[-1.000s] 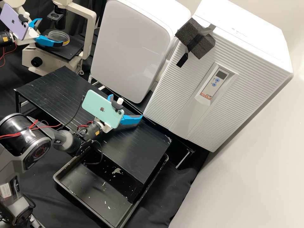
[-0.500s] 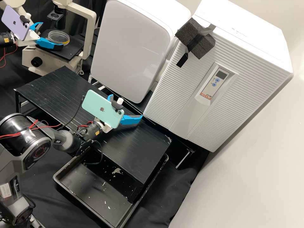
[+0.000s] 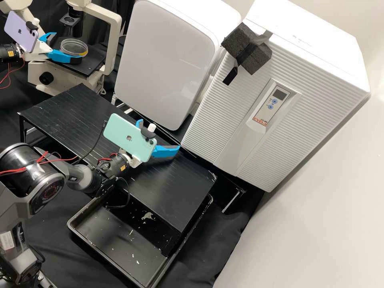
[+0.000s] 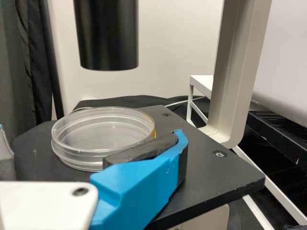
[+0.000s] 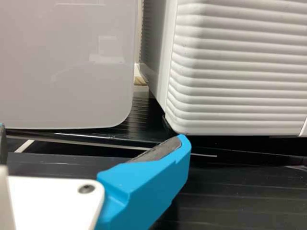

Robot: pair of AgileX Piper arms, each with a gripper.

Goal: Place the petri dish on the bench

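My left gripper (image 3: 68, 47) stands open at the microscope stage in the high view, one finger in front of the clear petri dish (image 3: 74, 47). The round dish, with a yellow mark at its rim, lies flat on the black stage (image 3: 89, 66). From the left wrist camera, the open gripper (image 4: 91, 136) has its fingers wide apart, one overlapping the near side of the dish (image 4: 100, 127); contact cannot be told. Over the black bench (image 3: 68, 114), my right gripper (image 3: 160, 135) is open, holding nothing. The right wrist view shows that gripper (image 5: 92, 135) with fingers spread.
The microscope's dark lens tube (image 4: 106, 36) hangs above the stage, and its pale frame (image 3: 114, 44) rises beside it. Behind the bench stand two white cabinets (image 3: 168, 60), (image 3: 320, 92). A black tray (image 3: 108, 236) lies partly under the bench's front.
My left gripper has lowered and shifted slightly to the right in the high view, its fingers now lower around the dish. The right arm has kept still.
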